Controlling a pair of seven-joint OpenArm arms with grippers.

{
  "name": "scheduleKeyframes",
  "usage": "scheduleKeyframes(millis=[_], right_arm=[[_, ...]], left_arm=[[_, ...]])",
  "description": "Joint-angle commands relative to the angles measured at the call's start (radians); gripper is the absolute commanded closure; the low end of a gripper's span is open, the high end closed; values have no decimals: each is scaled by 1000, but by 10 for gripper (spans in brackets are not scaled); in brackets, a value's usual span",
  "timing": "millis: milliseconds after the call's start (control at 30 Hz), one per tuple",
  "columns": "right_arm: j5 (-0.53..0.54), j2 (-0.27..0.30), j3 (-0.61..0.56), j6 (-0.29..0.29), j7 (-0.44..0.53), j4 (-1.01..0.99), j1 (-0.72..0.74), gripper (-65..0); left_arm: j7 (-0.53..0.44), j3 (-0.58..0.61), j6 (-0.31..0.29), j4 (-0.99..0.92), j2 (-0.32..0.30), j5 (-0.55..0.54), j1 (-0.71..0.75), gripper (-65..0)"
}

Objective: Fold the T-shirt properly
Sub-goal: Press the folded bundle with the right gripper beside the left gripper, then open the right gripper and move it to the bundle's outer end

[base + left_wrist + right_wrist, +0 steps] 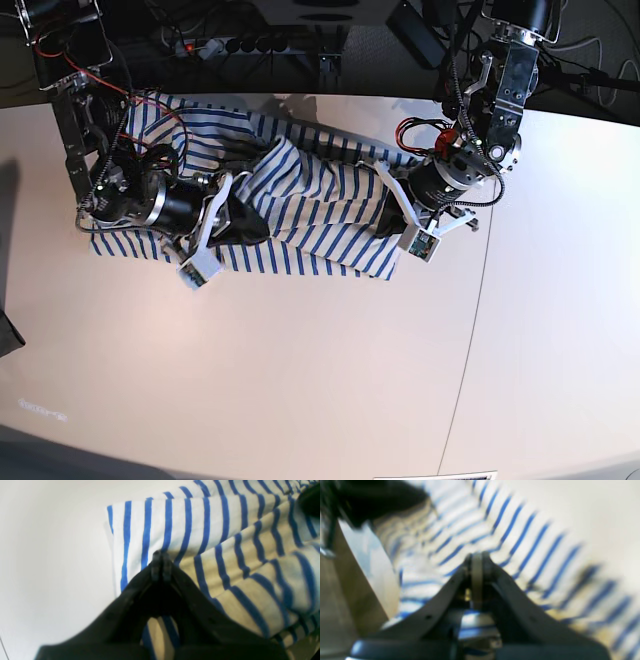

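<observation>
The white T-shirt (320, 195) with blue stripes lies bunched lengthwise across the far half of the table (300, 350). My left gripper (384, 216) is at its right part, jaws closed with a raised fold of cloth at the tips in the left wrist view (161, 558). The striped cloth (180, 522) fills that view's right. My right gripper (240, 216) is at the shirt's left-middle. In the right wrist view it (477, 558) is shut with a cream strip of cloth pinched between the fingers, over the blurred striped cloth (520, 537).
Cables and a power strip (230, 45) run along the table's back edge. A seam (478, 300) crosses the table on the right. A dark object (8, 335) sits at the left edge. White table (50, 555) lies left of the shirt's edge.
</observation>
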Motion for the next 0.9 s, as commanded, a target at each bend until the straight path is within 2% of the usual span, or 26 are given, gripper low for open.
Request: scheduleKeyframes(millis=[0, 133, 300, 367, 500, 667, 867], right_arm=[[35, 13, 43, 60, 10, 42, 19, 0], [91, 15, 200, 60, -89, 91, 10, 0], [82, 19, 383, 61, -80, 57, -99, 0], [36, 19, 426, 63, -69, 29, -142, 0], [-16, 23, 495, 63, -52, -35, -193, 0], [-63, 74, 509, 63, 12, -143, -216, 0], [-48, 80, 509, 63, 34, -248, -214, 0]], left_arm=[[-8, -4, -7, 13, -3, -5, -8, 0], [26, -4, -7, 13, -3, -5, -8, 0], [31, -4, -7, 13, -3, -20, -8, 0], [31, -4, -7, 13, -3, -28, -9, 0], [31, -4, -7, 13, -3, -27, -9, 0], [31, -4, -8, 13, -3, -28, -9, 0], [30, -4, -8, 13, -3, -27, -11, 0]])
